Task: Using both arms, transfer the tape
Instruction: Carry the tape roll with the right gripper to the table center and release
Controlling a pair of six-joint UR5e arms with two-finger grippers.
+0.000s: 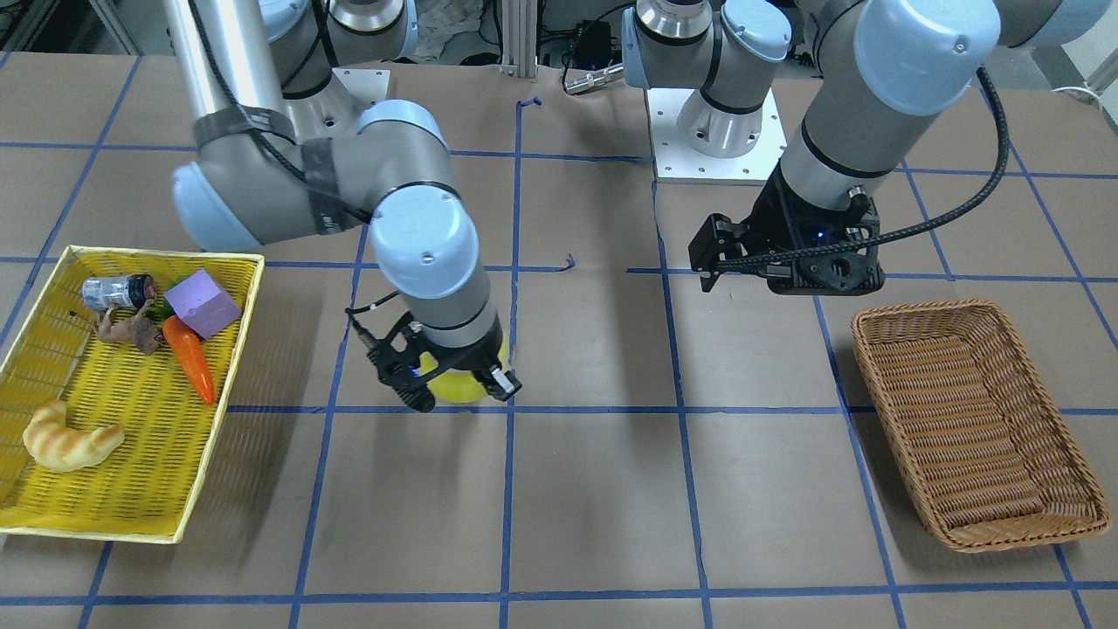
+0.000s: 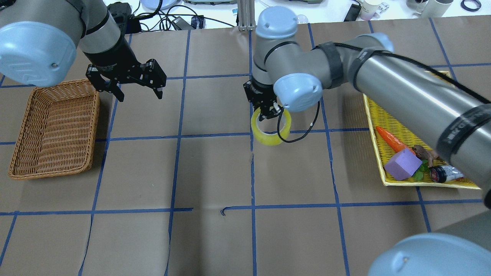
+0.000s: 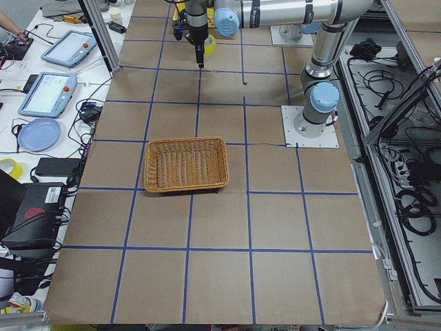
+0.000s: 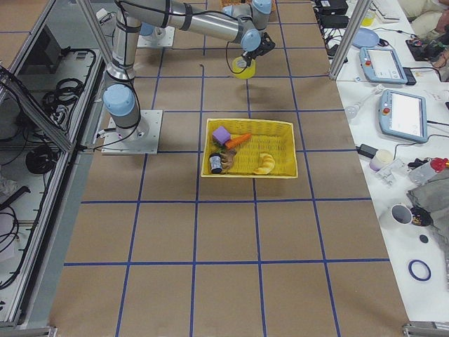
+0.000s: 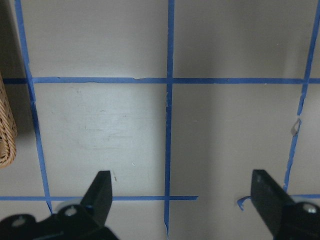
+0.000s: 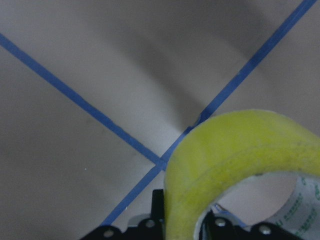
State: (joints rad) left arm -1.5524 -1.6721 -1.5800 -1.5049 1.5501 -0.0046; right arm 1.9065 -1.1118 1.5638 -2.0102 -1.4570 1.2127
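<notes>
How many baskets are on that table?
2. A yellow basket holding toys and food sits on the robot's right side; a brown wicker basket sits on its left side. No other basket shows in any view.

Table (image 2: 215, 172) was covered in brown paper, marked into big squares by blue tape lines (image 2: 252, 172). Paper was torn in spots, with a loose curl of tape (image 2: 224, 211) at one grid line. Wicker basket (image 2: 53, 130) sat flat on the robot's left side and a yellow mesh tray (image 1: 131, 498) on its right side, well apart. Two white mounting plates (image 1: 672, 166) lay at the robot's edge of the table. The basket straddled a grid line in the overhead view.
</notes>
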